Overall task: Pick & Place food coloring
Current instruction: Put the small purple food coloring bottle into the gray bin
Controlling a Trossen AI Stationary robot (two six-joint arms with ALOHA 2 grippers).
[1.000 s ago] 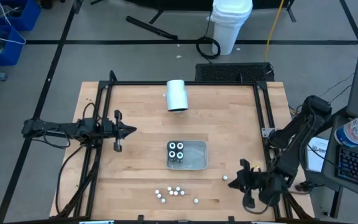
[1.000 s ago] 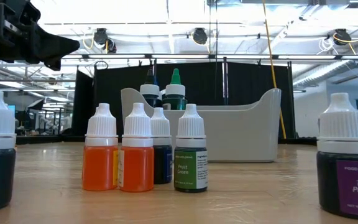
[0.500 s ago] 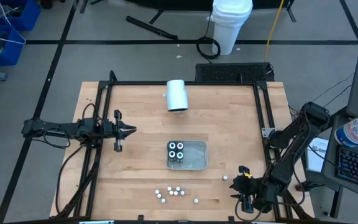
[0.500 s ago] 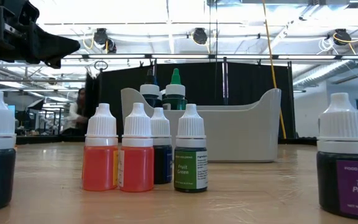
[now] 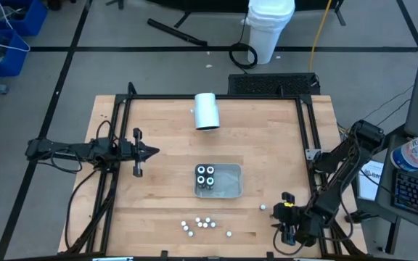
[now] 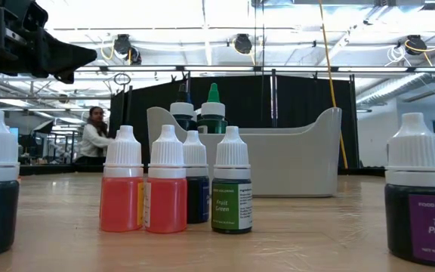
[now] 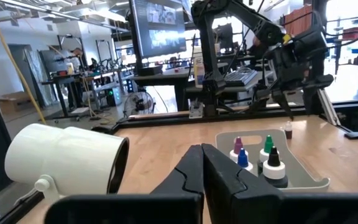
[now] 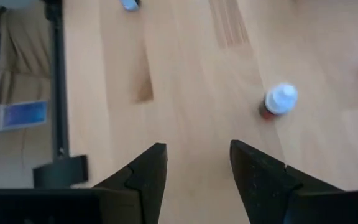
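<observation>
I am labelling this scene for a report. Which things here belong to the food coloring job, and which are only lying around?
Job: food coloring bottles loose on the table; four bottles already in the grey tray; open right gripper near a lone bottle.

Lying about: white cylinder; white bucket; left gripper, shut, waiting.

A pale wooden tabletop [image 5: 165, 138] framed by black rails; on it, a white cylinder [image 5: 207, 111] on its side, a grey rectangular tray [image 5: 227, 183]; tiny white-capped food-coloring bottles [image 5: 203, 225] clustered near the front edge.
</observation>
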